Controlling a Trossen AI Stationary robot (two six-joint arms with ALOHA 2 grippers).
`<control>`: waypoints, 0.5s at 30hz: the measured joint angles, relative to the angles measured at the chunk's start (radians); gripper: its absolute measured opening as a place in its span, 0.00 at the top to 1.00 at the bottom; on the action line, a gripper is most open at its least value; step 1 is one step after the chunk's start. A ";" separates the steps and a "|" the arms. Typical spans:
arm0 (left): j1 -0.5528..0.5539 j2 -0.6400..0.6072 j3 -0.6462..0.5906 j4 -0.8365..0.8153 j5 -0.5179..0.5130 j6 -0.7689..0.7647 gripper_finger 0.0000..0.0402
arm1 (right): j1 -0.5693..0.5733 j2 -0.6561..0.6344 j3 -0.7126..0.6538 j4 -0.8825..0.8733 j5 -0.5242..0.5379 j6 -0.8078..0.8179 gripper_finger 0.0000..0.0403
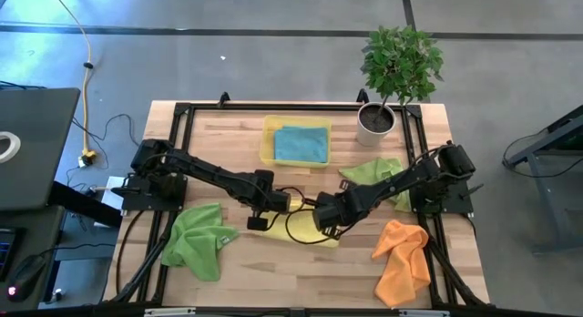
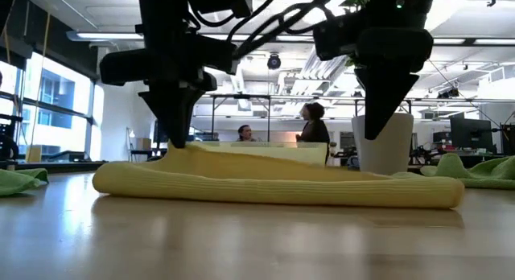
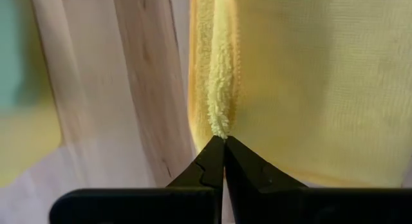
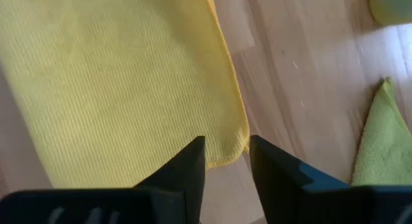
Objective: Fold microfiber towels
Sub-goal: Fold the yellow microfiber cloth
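Folded yellow microfiber towel (image 2: 273, 186) lies flat mid-table (image 1: 273, 271). Left end effector (image 3: 224, 141) is clamped on its edge; right end effector (image 4: 226, 150) stands slightly parted over the opposite corner, apparently holding nothing, though contact is unclear.

Bare wood at the table's (image 1: 301, 290) front middle.
Back blocked: tray (image 1: 267, 144) centre, plant (image 1: 383, 112) right corner.
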 joint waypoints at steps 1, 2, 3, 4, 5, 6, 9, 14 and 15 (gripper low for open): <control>0.003 0.000 0.000 0.000 0.000 0.000 1.00 | 0.000 0.000 0.000 -0.003 0.000 0.011 0.70; 0.004 0.000 0.000 0.000 0.001 0.000 1.00 | 0.000 0.000 0.000 -0.005 0.000 0.014 0.69; 0.004 0.000 0.000 -0.001 0.001 0.000 1.00 | 0.000 0.000 0.000 -0.005 0.000 0.017 0.69; 0.004 0.000 0.000 -0.002 0.001 0.000 1.00 | 0.000 0.000 0.000 -0.005 0.000 0.017 0.69; 0.005 0.000 0.000 -0.005 0.001 0.000 1.00 | 0.001 0.000 0.000 -0.005 0.000 0.015 0.69; 0.006 0.000 0.000 -0.008 0.001 -0.001 1.00 | 0.001 0.000 0.000 -0.005 0.000 0.015 0.69; 0.012 0.000 0.000 -0.026 0.000 -0.030 1.00 | 0.001 0.000 0.000 -0.005 0.000 0.015 0.69; 0.039 0.000 0.000 -0.028 -0.026 -0.094 0.95 | 0.001 0.000 0.000 -0.005 -0.004 0.047 0.69; 0.045 0.000 0.000 -0.031 -0.029 -0.105 0.92 | 0.001 0.000 0.000 -0.005 -0.005 0.056 0.69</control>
